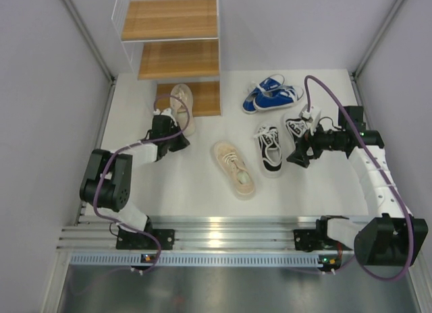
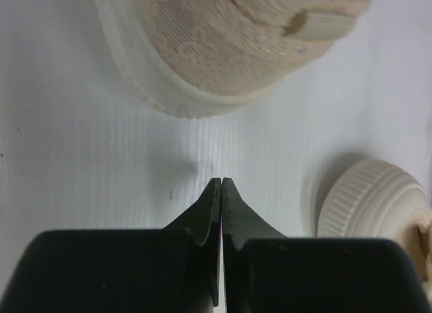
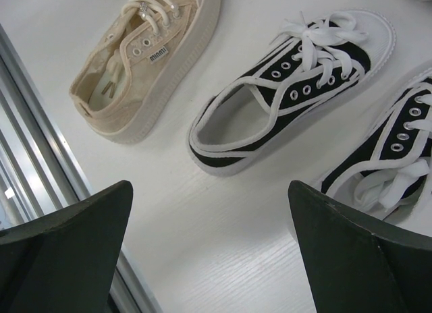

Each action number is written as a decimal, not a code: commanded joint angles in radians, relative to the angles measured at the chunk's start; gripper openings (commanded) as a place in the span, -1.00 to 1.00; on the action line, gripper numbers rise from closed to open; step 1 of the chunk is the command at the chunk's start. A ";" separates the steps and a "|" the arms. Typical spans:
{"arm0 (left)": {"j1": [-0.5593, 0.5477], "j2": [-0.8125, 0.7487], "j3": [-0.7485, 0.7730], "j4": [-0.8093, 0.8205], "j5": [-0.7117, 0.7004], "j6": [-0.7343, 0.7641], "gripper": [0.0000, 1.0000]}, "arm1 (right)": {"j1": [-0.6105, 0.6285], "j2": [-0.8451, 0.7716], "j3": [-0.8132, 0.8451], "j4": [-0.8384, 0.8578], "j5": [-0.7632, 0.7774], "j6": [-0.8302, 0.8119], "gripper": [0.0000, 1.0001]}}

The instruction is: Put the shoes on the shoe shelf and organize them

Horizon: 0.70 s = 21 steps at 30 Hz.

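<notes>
The shoe shelf (image 1: 177, 40) stands at the far left. One beige shoe (image 1: 182, 109) lies with its toe on the lowest board. The other beige shoe (image 1: 234, 168) lies mid-table. My left gripper (image 1: 178, 141) is shut and empty just below the first beige shoe; in the left wrist view its tips (image 2: 221, 182) sit low over the table between that shoe's sole (image 2: 216, 50) and the other beige shoe's toe (image 2: 374, 202). My right gripper (image 1: 296, 158) is open and empty (image 3: 209, 191) beside two black-and-white shoes (image 3: 290, 90) (image 3: 391, 158). The blue pair (image 1: 272, 94) lies at the back.
Grey walls close in the table on the left, right and back. A metal rail (image 1: 223, 231) runs along the near edge and shows in the right wrist view (image 3: 34, 124). The upper two shelf boards hold nothing.
</notes>
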 commanded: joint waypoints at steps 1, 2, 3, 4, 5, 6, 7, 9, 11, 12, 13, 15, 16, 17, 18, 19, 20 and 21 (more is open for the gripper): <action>-0.001 0.068 0.108 0.078 -0.058 -0.008 -1.00 | 0.006 -0.005 0.014 0.008 -0.020 -0.026 0.99; -0.001 0.085 0.130 0.072 -0.070 -0.005 -1.00 | 0.008 -0.008 0.013 0.008 -0.017 -0.026 0.99; -0.001 0.116 0.151 0.062 -0.096 -0.002 -0.99 | 0.006 -0.008 0.014 0.008 -0.017 -0.026 0.99; -0.001 0.130 0.179 0.041 -0.106 0.003 -0.99 | 0.008 -0.011 0.013 0.006 -0.011 -0.026 0.99; -0.001 0.143 0.223 0.029 -0.121 0.006 -0.98 | 0.008 -0.013 0.013 0.006 -0.009 -0.028 0.99; -0.001 0.154 0.246 0.018 -0.139 0.009 -0.95 | 0.008 -0.014 0.013 0.005 -0.005 -0.029 0.99; -0.001 0.168 0.263 0.010 -0.162 0.012 -0.95 | 0.008 -0.016 0.013 0.005 0.000 -0.029 0.99; 0.000 0.182 0.303 -0.002 -0.230 0.020 -0.88 | 0.006 -0.023 0.010 0.002 0.005 -0.033 0.99; 0.000 0.190 0.329 -0.014 -0.299 0.021 -0.81 | 0.006 -0.029 0.008 0.000 0.009 -0.033 0.99; 0.000 0.197 0.352 -0.024 -0.320 0.023 -0.73 | 0.006 -0.031 0.007 -0.001 0.011 -0.034 0.99; 0.000 0.202 0.369 -0.033 -0.345 0.021 -0.69 | 0.008 -0.031 0.005 -0.001 0.014 -0.036 0.99; 0.000 0.219 0.391 -0.047 -0.351 0.027 -0.66 | 0.008 -0.033 0.004 -0.004 0.017 -0.039 0.99; 0.000 0.225 0.412 -0.051 -0.348 0.027 -0.64 | 0.008 -0.033 0.004 -0.004 0.021 -0.040 0.99; 0.000 0.232 0.420 -0.056 -0.344 0.029 -0.63 | 0.008 -0.034 0.002 -0.006 0.020 -0.042 0.99; 0.000 0.239 0.430 -0.066 -0.342 0.030 -0.64 | 0.008 -0.034 0.004 -0.006 0.021 -0.042 0.99; 0.000 0.252 0.440 -0.083 -0.342 0.029 -0.63 | 0.008 -0.033 0.004 -0.006 0.021 -0.042 0.99; 0.000 0.257 0.440 -0.090 -0.347 0.032 -0.62 | 0.006 -0.033 0.004 -0.007 0.021 -0.043 0.99; 0.000 0.257 0.440 -0.097 -0.356 0.030 -0.60 | 0.006 -0.031 0.007 -0.006 0.021 -0.043 0.99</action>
